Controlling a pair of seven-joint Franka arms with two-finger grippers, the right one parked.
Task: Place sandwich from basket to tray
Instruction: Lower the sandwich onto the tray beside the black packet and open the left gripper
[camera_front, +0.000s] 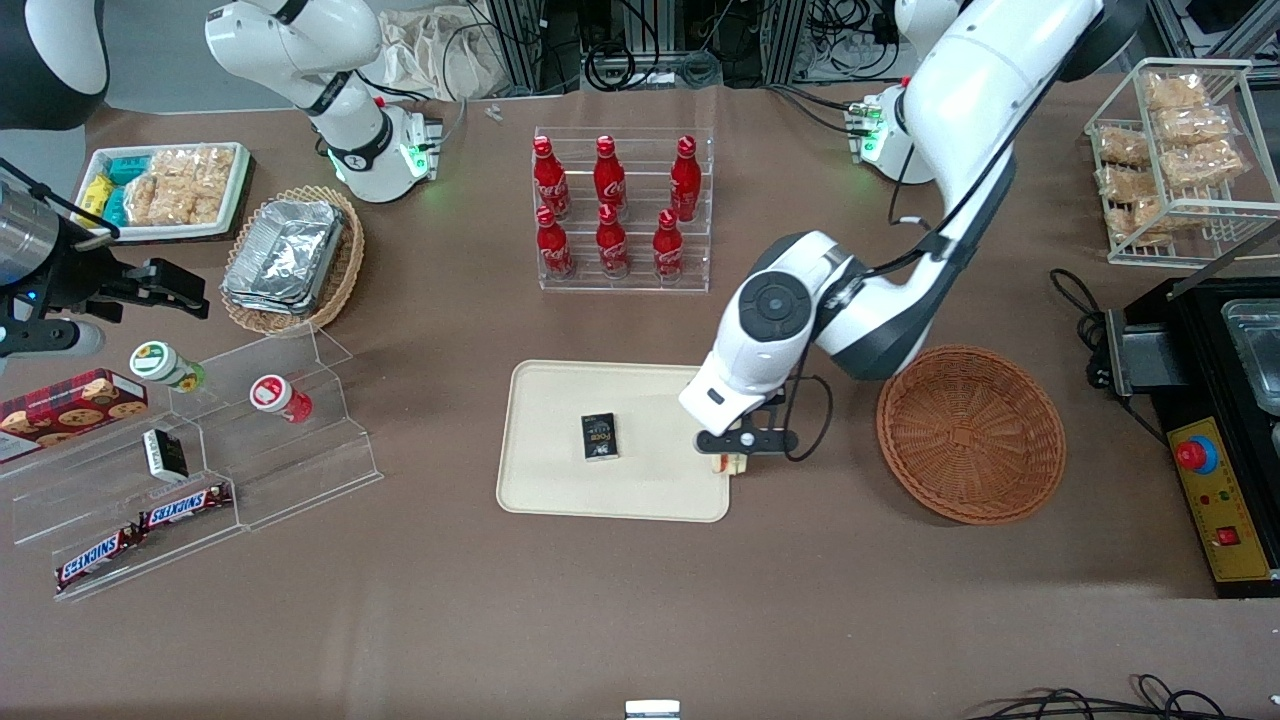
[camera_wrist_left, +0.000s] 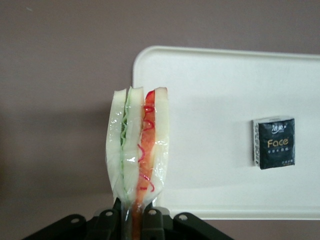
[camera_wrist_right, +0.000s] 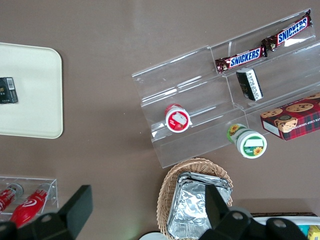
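My left gripper (camera_front: 733, 458) hangs over the edge of the cream tray (camera_front: 560, 490) that lies closest to the basket, shut on the sandwich (camera_front: 729, 463). The wrist view shows the sandwich (camera_wrist_left: 137, 150) as a wrapped wedge of pale bread with green and orange-red layers, pinched at its narrow end between my gripper's (camera_wrist_left: 134, 222) two black fingers. It hangs partly over the tray (camera_wrist_left: 225, 85) edge and partly over the brown table. The reddish-brown wicker basket (camera_front: 970, 435) stands beside the tray, toward the working arm's end, with nothing in it.
A small black Face packet (camera_front: 599, 437) lies on the tray's middle. An acrylic rack of red cola bottles (camera_front: 620, 215) stands farther from the camera than the tray. Clear acrylic steps (camera_front: 200, 470) with snacks and a tan basket of foil trays (camera_front: 290, 260) sit toward the parked arm's end.
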